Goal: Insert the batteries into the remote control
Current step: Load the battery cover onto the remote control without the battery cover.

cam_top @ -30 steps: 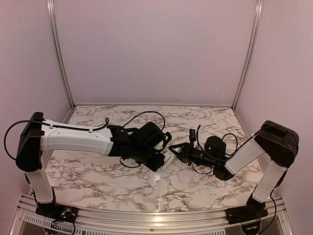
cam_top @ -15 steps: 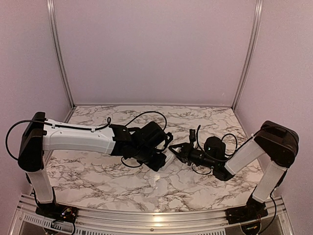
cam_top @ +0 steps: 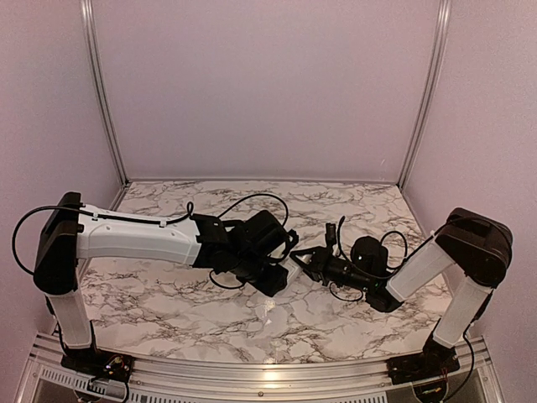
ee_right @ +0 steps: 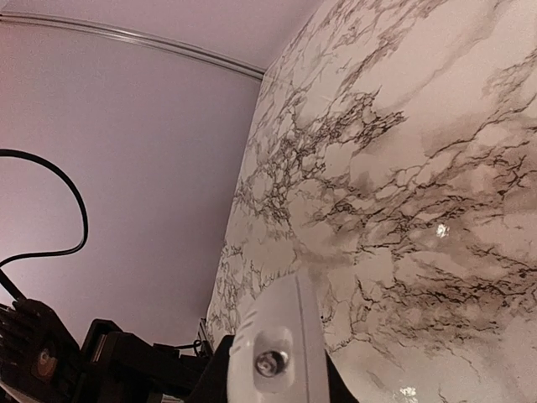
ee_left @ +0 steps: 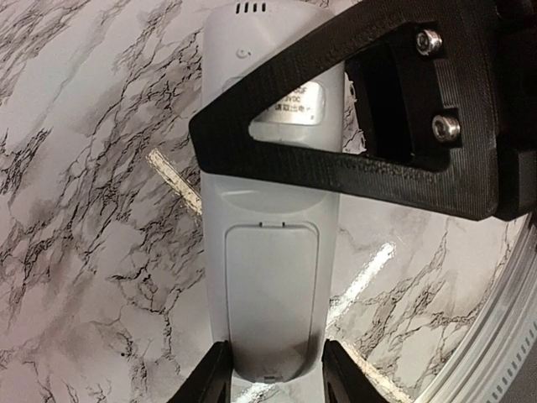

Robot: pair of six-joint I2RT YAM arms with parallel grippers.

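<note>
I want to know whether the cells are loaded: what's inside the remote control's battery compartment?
The remote control shows its back to the left wrist camera, compartment cover closed, so whatever is inside is hidden. No batteries show in any view.

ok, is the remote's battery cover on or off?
On. Left wrist view: the battery cover sits flush in the remote control's back, compartment not exposed.

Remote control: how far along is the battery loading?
Looks done: the remote control is back-up with its battery cover seated flush, and no loose batteries show in any view. In hand: the right claw is clamped across its back; the left claw flanks its lower end, grip unclear. Remaining: probably set it down and let go. Whether both cells are inside is hidden.
</note>
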